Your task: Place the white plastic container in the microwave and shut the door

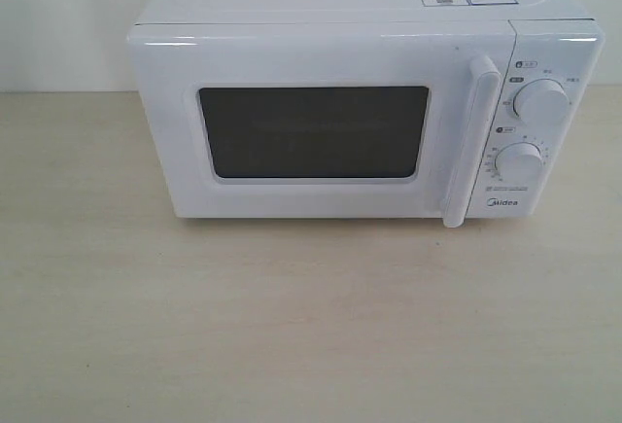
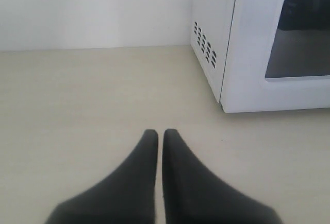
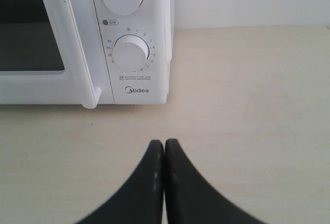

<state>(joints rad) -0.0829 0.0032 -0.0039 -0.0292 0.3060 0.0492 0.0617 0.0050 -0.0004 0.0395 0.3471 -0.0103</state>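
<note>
the pale table (image 1: 292,345) is spreading under everything, and the microwave (image 1: 292,5) is sitting on it toward 12 o'clock in the exterior view. the door (image 1: 311,53) is lying shut, its handle (image 1: 469,141) standing at its 3 o'clock edge and two dials (image 1: 541,104) stacked further toward 3 o'clock. the dark window (image 1: 313,131) is hiding the inside, so i cannot tell where the white plastic container is. my left gripper (image 2: 160,132) and my right gripper (image 3: 164,142) are hovering over bare table, fingers drawn together, holding nothing.

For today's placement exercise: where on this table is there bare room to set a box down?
Free: the wide tabletop strip before the microwave, and both flanks. Tightest near the left gripper and right gripper.
</note>
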